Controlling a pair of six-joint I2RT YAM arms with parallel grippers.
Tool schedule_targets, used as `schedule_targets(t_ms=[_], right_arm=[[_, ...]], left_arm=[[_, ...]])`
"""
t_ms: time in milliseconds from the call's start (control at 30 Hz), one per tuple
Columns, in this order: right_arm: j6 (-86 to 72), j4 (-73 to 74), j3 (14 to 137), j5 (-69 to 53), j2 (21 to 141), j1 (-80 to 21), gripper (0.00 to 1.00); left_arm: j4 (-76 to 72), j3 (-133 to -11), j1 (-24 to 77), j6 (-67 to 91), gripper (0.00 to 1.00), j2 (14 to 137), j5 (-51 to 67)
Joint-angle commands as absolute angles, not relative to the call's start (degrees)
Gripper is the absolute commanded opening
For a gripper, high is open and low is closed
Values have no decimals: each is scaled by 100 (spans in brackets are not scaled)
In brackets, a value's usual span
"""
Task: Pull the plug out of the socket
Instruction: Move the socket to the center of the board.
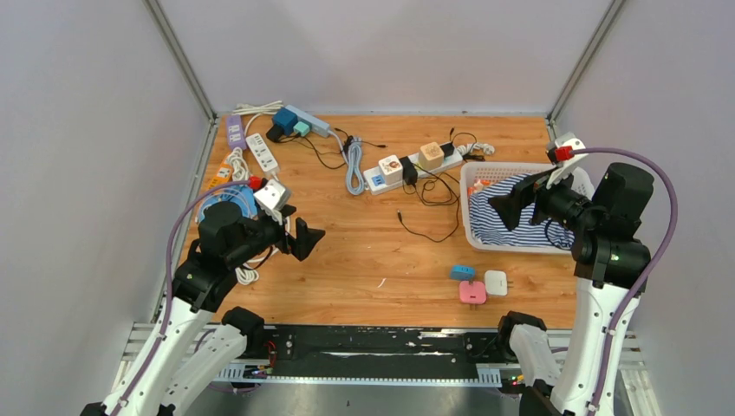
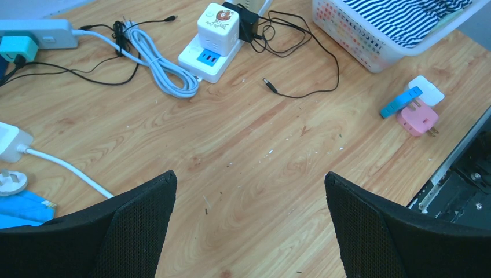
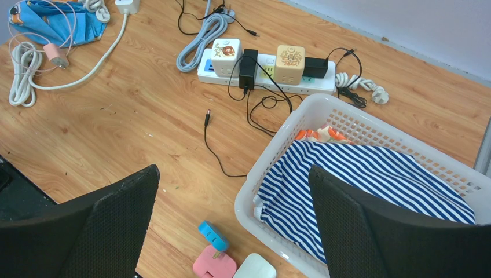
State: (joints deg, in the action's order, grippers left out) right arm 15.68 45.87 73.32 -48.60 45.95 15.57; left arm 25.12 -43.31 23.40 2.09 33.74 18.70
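A white power strip (image 1: 374, 179) lies at the back middle of the wooden table. It carries a white cube plug (image 1: 391, 166), a black adapter (image 1: 408, 170), a tan cube plug (image 1: 431, 154) and a second black adapter (image 1: 448, 149). The strip also shows in the left wrist view (image 2: 197, 62) and the right wrist view (image 3: 266, 80). My left gripper (image 1: 299, 230) is open and empty, hovering over bare wood (image 2: 250, 176) well short of the strip. My right gripper (image 1: 520, 201) is open and empty above the basket's near-left corner (image 3: 234, 169).
A white basket (image 1: 468, 212) with striped cloth stands at the right. Loose blue (image 1: 462, 272), pink (image 1: 472, 292) and white (image 1: 496, 282) plugs lie near the front. More power strips (image 1: 308, 120), coiled cables (image 1: 354, 169) and a blue cloth (image 1: 232, 198) crowd the back left.
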Motion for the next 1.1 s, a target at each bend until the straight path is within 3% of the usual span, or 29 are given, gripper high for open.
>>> schedule_targets(t_ms=[0,200,367,533,633,833,1067], right_arm=[[1564,4579,7295,-5008,4581,1655,100],[1610,4562,7228,-5107,4641,1609,100],[1704,4380,7001,-5436,4708,1520,100],[2727,4143,6300,-6754,4843,1492,100],[3296,4159,5984,-7097,4833,1488,100],[4165,4197,5471,-7150,4809,1441,100],[4866,4538,5317,-7123,4798,1200,100]], left_arm=[[2346,-4272,2237,271,100,3324,2007],[2241,-4177,2180,430,100,3311,1924],[2041,-4135,2180,422,100,3547,2585],[1302,-4155,2246,1506,100,4140,3112],[696,-4101,2801,1952,100,4333,2676],[914,-4810,3998,1167,100,5515,903],[-194,-5251,4031,-1029,100,6962,1316]])
